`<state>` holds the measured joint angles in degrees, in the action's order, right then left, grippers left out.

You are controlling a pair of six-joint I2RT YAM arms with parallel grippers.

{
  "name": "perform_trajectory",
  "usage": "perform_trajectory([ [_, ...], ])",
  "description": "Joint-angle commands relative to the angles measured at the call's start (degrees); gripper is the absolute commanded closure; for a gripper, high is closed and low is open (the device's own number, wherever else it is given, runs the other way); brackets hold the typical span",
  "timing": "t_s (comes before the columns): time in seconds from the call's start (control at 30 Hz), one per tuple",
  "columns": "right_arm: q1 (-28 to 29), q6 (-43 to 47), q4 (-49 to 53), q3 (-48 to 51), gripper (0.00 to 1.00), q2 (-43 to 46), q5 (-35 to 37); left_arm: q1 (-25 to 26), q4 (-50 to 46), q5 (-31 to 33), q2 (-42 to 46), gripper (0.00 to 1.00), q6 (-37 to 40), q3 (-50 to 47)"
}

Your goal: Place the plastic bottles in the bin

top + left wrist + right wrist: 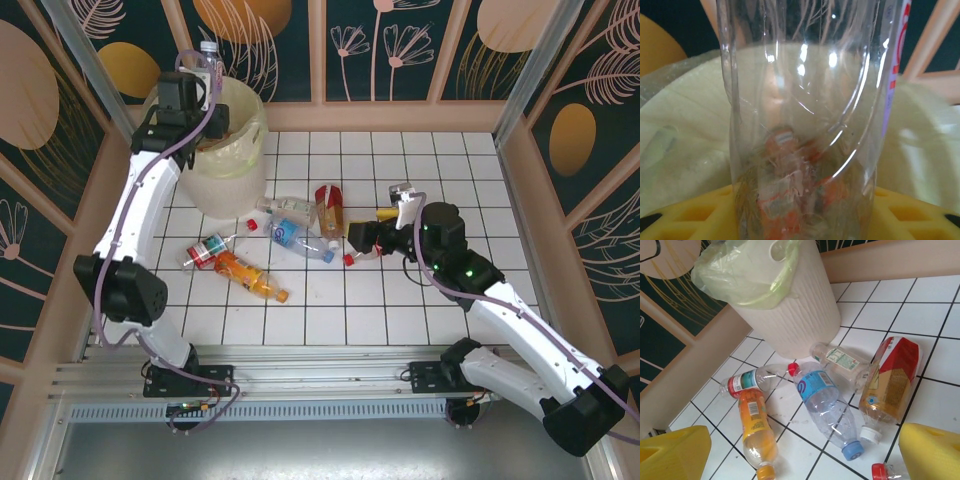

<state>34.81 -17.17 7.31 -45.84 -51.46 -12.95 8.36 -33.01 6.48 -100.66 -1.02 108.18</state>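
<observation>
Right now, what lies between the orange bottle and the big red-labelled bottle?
In the right wrist view, a clear blue-labelled bottle with a blue cap lies between them.

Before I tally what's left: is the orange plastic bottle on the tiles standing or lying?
Lying on its side: the orange plastic bottle rests lengthwise on the white tiled table.

Bright, even overhead light; sharp from above, soft at the left wrist.
From above: crisp throughout, near blown out on the white tiles [400, 300], only faint, short shadows beneath the loose bottles [297, 238] and beside the bin [225, 180]. At left wrist: too close for focus on the clear bottle [800, 125], smeared, with small white glints and curved streaks of glare along its wall; hazy and pale behind. At right wrist: well focused mid-frame, soft highlights on the plastic, slight blur in the nearest corners.
</observation>
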Motion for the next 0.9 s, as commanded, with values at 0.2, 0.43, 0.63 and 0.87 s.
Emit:
perform_trajectory([
  [0.2,-1.14,0.47,1.69,0.67,0.03,1.23,2.14,-2.46,-5.09,-6.39,-5.23,0.42,3.00,4.20],
  [0.43,-1.49,-0.04,1.13,1.06,0.03,0.82,1.88,-2.47,-5.47,-9.32,-5.43,0.34,2.88,4.14],
  [0.63,-1.50,-0.84,0.87,1.53,0.03,0.93,1.87,-2.47,-5.56,-9.99,-5.23,0.31,1.85,4.07],
  [0.87,-1.64,-3.89,2.69,1.81,0.04,0.82,7.84,-2.47,-3.01,-11.88,-1.47,0.21,-1.38,3.14],
])
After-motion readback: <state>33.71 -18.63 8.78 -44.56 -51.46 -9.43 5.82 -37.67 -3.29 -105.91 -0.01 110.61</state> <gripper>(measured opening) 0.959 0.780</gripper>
